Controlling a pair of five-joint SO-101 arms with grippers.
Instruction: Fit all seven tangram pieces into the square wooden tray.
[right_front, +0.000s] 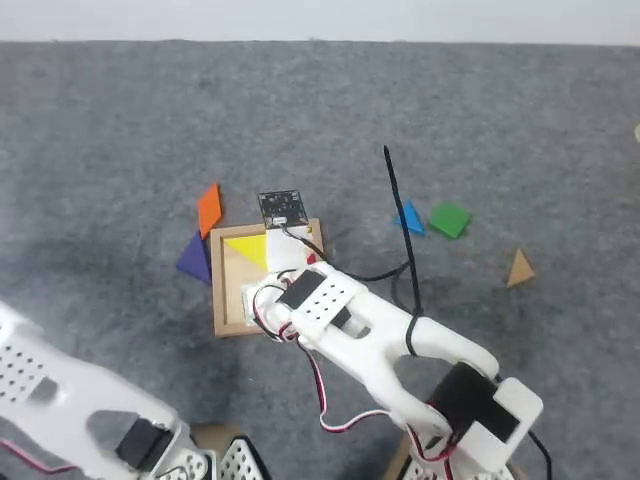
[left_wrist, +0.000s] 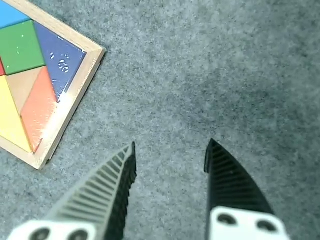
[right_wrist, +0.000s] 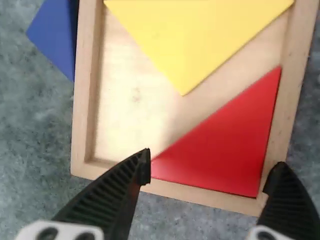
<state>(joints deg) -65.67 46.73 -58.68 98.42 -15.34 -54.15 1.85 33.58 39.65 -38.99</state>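
Tangram assembly, early stage: by count, two of seven pieces are seated and five are left to place; the right gripper (right_wrist: 211, 162) hangs with its fingers (right_wrist: 120, 190) spread wide and pinching nothing, poised above the near rim of the square wooden tray (right_wrist: 82, 100), contact with the rim not discernible; framed between those fingers, the red triangle (right_wrist: 230, 145) lies flat in one corner of the tray, and beyond it the yellow triangle (right_wrist: 200, 35) fills the far side, bare wood showing between and beside them; outside the tray, a purple triangle (right_front: 195, 257) lies against its outer wall and an orange parallelogram (right_front: 209, 208) just beyond that; well apart on the grey mat (right_front: 500, 120) sit a small blue triangle (right_front: 408, 217) touching or nearly touching a green square (right_front: 449, 219), with a tan triangle (right_front: 519, 268) farther off; the left gripper (left_wrist: 171, 145), its fingers (left_wrist: 110, 190) likewise spread and empty, hangs over bare mat, near a separate wood-framed square (left_wrist: 75, 87) already filled with coloured shapes, its purpose not determinable.
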